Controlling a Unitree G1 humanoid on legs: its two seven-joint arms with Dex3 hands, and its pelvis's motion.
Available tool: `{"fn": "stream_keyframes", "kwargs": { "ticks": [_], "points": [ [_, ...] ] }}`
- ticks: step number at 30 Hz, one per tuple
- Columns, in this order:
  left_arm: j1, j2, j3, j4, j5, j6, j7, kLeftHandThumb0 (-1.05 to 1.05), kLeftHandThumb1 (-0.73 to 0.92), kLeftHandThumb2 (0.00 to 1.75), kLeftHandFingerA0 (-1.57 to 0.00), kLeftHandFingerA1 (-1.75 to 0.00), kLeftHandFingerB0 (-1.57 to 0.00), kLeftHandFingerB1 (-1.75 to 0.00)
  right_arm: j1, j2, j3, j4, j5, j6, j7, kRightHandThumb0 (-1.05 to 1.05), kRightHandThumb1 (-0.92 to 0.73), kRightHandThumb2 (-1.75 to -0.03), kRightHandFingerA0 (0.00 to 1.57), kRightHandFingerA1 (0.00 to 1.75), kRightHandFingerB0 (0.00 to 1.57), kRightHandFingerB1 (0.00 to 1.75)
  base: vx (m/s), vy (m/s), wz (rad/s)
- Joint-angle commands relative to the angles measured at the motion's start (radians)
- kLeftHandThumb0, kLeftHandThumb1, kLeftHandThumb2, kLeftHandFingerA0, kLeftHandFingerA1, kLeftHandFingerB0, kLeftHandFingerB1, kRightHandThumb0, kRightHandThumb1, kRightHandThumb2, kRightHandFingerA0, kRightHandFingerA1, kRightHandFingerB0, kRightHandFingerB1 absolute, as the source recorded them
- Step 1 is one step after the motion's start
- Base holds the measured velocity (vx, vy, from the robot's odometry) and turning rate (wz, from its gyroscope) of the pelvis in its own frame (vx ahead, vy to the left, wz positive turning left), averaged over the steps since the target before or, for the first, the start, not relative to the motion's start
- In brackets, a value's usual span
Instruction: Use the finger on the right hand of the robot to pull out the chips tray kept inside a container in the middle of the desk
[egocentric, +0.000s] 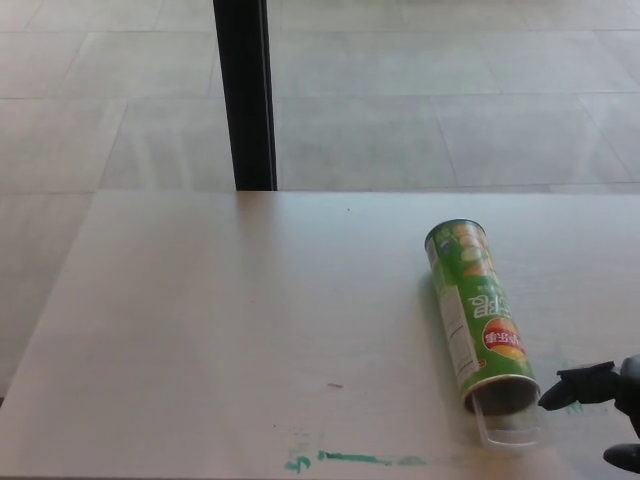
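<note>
A green chips can (476, 312) lies on its side on the right half of the pale desk (230, 330), its open mouth toward the near edge. A clear plastic tray (511, 426) sticks a short way out of that mouth. My right hand (605, 398) comes in at the lower right corner, black, with one finger (570, 392) stretched left, its tip just right of the can's mouth and above the tray. A second finger shows lower, at the frame edge. The hand holds nothing. My left hand is out of the picture.
A black post (245, 95) stands behind the desk's far edge, with tiled floor beyond. Green paint smears (355, 459) mark the near edge of the desk, and smaller ones lie by my right hand.
</note>
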Motion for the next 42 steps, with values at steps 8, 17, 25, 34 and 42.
{"fn": "stream_keyframes", "kwargs": {
  "ticks": [8,17,25,34,42],
  "points": [
    [0.008,0.012,0.000,0.006,-0.011,-0.017,-0.004,-0.73,0.72,0.62,-0.32,-0.75,-0.35,-0.60,0.022,0.028,-0.007,-0.045,-0.038,0.012,-0.009,-0.17,-0.56,-0.58,0.79,1.36,0.53,0.47,0.00,0.000,0.00],
    [0.001,0.011,0.003,0.007,-0.018,-0.005,-0.004,-0.72,0.56,1.01,-0.28,-0.67,-0.37,-0.67,0.010,0.064,0.020,-0.050,-0.069,0.026,0.008,-0.16,-0.56,-0.58,0.77,1.38,0.53,0.47,0.00,0.000,0.00],
    [0.010,0.012,-0.002,-0.012,-0.021,0.016,0.009,-0.66,0.55,1.00,-0.37,-0.72,-0.25,-0.59,0.034,0.083,0.077,-0.022,-0.116,0.088,0.051,-0.15,-0.59,-0.57,0.77,1.38,0.51,0.44,0.00,0.000,0.00],
    [0.004,0.014,-0.015,0.017,-0.018,-0.007,0.010,-0.73,0.70,0.62,-0.34,-0.75,-0.35,-0.56,0.004,0.145,0.135,0.015,-0.144,0.115,0.031,-0.15,-0.56,-0.58,0.81,1.41,0.52,0.46,0.00,0.000,0.00],
    [0.001,0.020,-0.018,0.024,-0.020,-0.006,-0.005,-0.72,0.71,0.61,-0.30,-0.71,-0.33,-0.57,-0.003,0.144,0.142,-0.009,-0.149,0.132,0.055,-0.15,-0.56,-0.58,0.80,1.41,0.52,0.47,0.00,0.000,0.00]
  ]
}}
